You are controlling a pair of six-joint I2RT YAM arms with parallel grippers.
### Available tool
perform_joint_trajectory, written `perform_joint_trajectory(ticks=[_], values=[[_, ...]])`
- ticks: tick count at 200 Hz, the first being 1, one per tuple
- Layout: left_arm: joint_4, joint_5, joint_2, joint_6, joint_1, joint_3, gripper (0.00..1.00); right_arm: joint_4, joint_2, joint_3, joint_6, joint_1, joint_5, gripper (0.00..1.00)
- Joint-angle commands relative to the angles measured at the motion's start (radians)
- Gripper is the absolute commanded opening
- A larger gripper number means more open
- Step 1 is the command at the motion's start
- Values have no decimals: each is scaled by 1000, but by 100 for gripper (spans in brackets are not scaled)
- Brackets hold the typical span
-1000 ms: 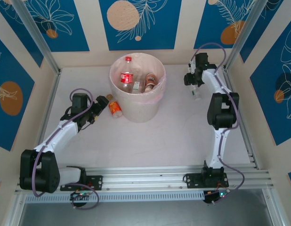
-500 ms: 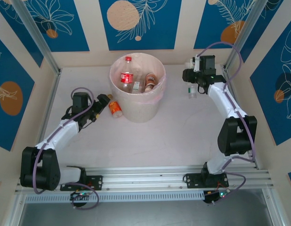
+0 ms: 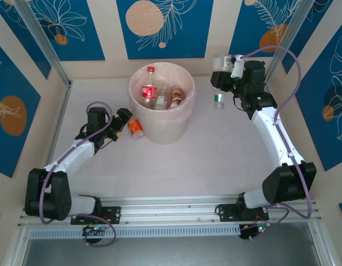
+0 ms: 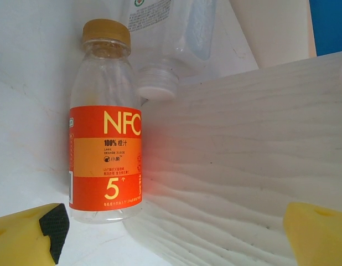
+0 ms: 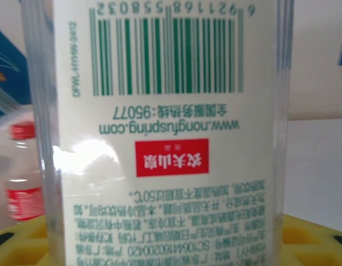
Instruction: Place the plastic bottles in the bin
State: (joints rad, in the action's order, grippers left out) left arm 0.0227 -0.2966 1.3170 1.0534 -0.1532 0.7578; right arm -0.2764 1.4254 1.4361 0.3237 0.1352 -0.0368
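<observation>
The pale pink bin (image 3: 182, 118) stands at the table's middle back with several bottles (image 3: 148, 91) inside. An orange-labelled NFC bottle (image 3: 135, 128) (image 4: 105, 157) lies against the bin wall (image 4: 243, 160), with a clear white-capped bottle (image 4: 157, 82) just past it. My left gripper (image 3: 124, 117) (image 4: 171, 244) is open right in front of the orange bottle, whose base sits just inside the left fingertip (image 4: 27, 235). My right gripper (image 3: 218, 81) is raised to the right of the bin, shut on a clear bottle with a white and green label (image 3: 217, 101) (image 5: 160, 138).
Blue and cream panelled walls enclose the table on three sides, with metal posts (image 3: 41, 44) at the back corners. A red-capped bottle (image 5: 20, 183) shows past the held one. Bare tabletop (image 3: 176, 166) lies between the bin and the arm bases.
My right arm has lifted the white-labelled bottle off the table and raised it high. My left gripper has edged closer to the orange bottle.
</observation>
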Motion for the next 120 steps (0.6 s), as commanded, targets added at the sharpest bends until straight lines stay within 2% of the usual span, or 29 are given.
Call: perform_joint_trajectory(ticks=[1, 34, 56, 74, 120], values=[[24, -26, 9, 16, -6, 17, 100, 86, -32, 81, 113, 21, -129, 30], [23, -24, 10, 13, -7, 8, 100, 88, 8, 197, 147, 93, -184, 31], [22, -21, 7, 13, -7, 2, 100, 154, 50, 248, 134, 156, -195, 31], [20, -20, 7, 11, -7, -1, 100, 201, 103, 304, 101, 205, -162, 31], [30, -17, -8, 23, -8, -27, 100, 120, 243, 415, -18, 304, -55, 32]])
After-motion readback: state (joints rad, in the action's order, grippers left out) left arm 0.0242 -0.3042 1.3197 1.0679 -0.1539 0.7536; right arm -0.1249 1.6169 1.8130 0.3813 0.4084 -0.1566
